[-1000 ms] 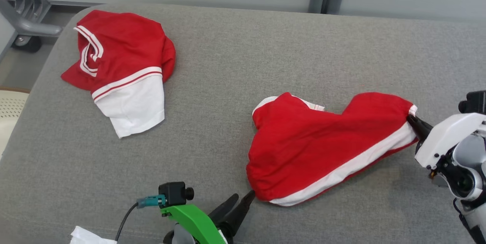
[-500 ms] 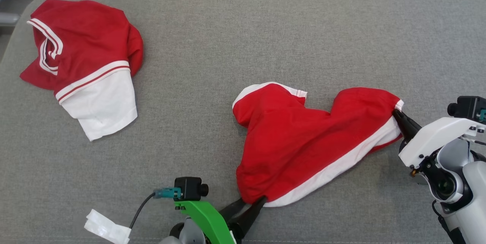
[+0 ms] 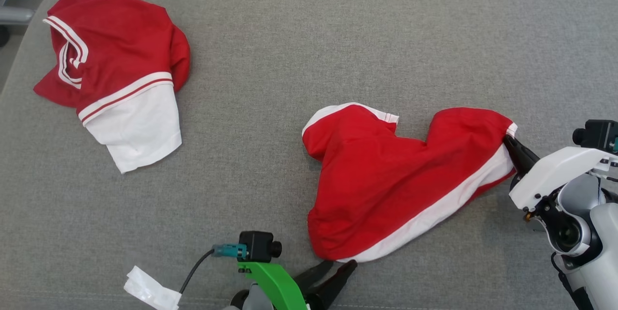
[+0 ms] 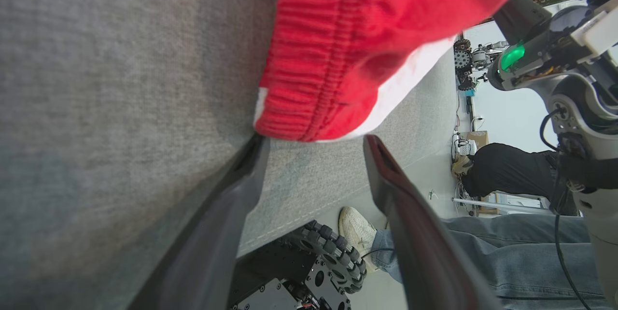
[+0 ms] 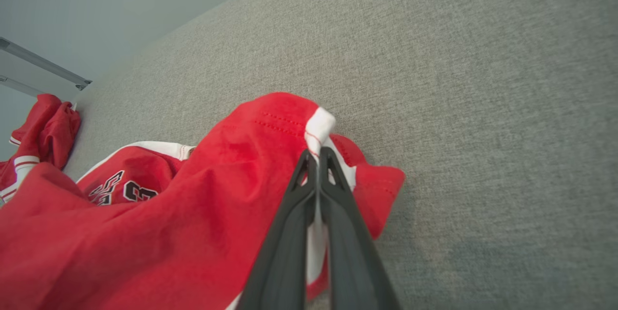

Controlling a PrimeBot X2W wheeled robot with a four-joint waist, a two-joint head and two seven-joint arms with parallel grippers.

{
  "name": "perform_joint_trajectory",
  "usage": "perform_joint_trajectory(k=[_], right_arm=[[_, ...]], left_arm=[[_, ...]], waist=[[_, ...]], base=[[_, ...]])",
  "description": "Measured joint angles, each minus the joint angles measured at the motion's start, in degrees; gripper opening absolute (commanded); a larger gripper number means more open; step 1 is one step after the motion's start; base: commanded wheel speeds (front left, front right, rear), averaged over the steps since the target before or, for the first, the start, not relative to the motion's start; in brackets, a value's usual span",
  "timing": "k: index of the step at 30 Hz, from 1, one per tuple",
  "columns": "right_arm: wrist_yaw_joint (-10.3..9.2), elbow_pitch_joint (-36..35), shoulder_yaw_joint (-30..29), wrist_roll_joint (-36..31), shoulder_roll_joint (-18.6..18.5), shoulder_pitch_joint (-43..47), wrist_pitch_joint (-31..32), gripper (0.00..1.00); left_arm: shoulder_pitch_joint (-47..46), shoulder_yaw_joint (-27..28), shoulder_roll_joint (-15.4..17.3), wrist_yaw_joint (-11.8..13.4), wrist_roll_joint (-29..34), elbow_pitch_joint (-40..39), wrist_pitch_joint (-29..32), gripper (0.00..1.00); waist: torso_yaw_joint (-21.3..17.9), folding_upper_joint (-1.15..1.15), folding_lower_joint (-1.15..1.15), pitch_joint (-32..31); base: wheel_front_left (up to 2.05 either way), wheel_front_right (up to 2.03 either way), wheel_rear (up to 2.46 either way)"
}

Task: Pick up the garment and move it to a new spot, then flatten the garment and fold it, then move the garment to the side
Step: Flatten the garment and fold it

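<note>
The left tool is lying low at the near edge of the work area, carried on a green wrist bracket. Its two dark fingers are pointing forward and to the robot's right. They are standing spread apart with a clear gap between them and are gripping nothing. Their tips are resting just beside the near hem of the garment.

The right tool is reaching in from the robot's right, ahead of a tilted white wrist housing. Its fingers are pointing forward and leftward. They are pressing flat together and pinching the white-edged corner of the garment between them.
</note>
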Motion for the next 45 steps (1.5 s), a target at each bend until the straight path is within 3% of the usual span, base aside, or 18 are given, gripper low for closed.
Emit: perform_joint_trajectory(k=[21, 23, 25, 27, 33, 36, 39, 45], right_arm=[[0.00, -0.74, 1.24, -1.15, 1.18, -1.30, 0.34, 0.00], [0.00, -0.93, 1.24, -1.18, 1.18, -1.31, 0.62, 0.00], [0.00, -1.02, 1.24, -1.53, 1.15, -1.34, 0.83, 0.00], [0.00, -1.15, 1.20, -1.58, 1.12, -1.34, 0.89, 0.00], [0.00, -3.24, 1.25, -1.56, 1.27, -2.26, 1.35, 0.00], [0.24, -5.24, 1.29, -1.41, 1.32, -3.83, 1.34, 0.00], [1.56, -7.62, 1.37, -0.26, 1.55, -4.85, 1.35, 0.00], [3.89, -13.22, 0.98, 2.49, 1.14, -5.45, 1.87, 0.00]], left_arm=[[-1.58, -2.27, -0.23, -0.09, -0.75, 4.10, -5.71, 1.00], [-2.08, -2.76, -0.21, -0.09, -1.23, 4.09, -5.81, 0.65], [-2.48, -3.77, -0.21, -0.09, -1.64, 3.91, -6.27, 0.42], [-2.75, -4.20, -0.10, -0.02, -2.11, 3.74, -6.94, 0.00], [-4.07, -4.35, 0.02, 0.02, -3.48, 2.79, -8.06, 0.00], [-5.60, -3.74, 1.91, 0.02, -3.64, -0.05, -8.02, 0.00], [-7.97, -2.57, 6.62, 0.02, -3.90, -4.97, -6.72, 0.00], [-13.56, 1.53, 19.44, 0.02, -3.78, -16.97, -2.53, 0.00]], waist=[[-1.16, 0.00, 0.00, -0.13], [-1.50, 0.00, 0.00, -0.06], [-1.82, 0.00, 0.00, 0.06], [-2.09, 0.00, 0.00, 0.14], [-2.43, 0.00, 0.00, 0.42], [-2.57, 0.00, 0.00, 0.43], [-2.61, 0.00, 0.00, 0.04], [-2.66, 0.00, 0.00, -1.50]], base=[[0.00, 0.00, 0.00], [0.00, 0.00, 0.00], [0.00, 0.00, 0.00], [0.00, 0.00, 0.00], [0.00, 0.00, 0.00], [0.00, 0.00, 0.00], [0.00, 0.00, 0.00], [0.00, 0.00, 0.00]])
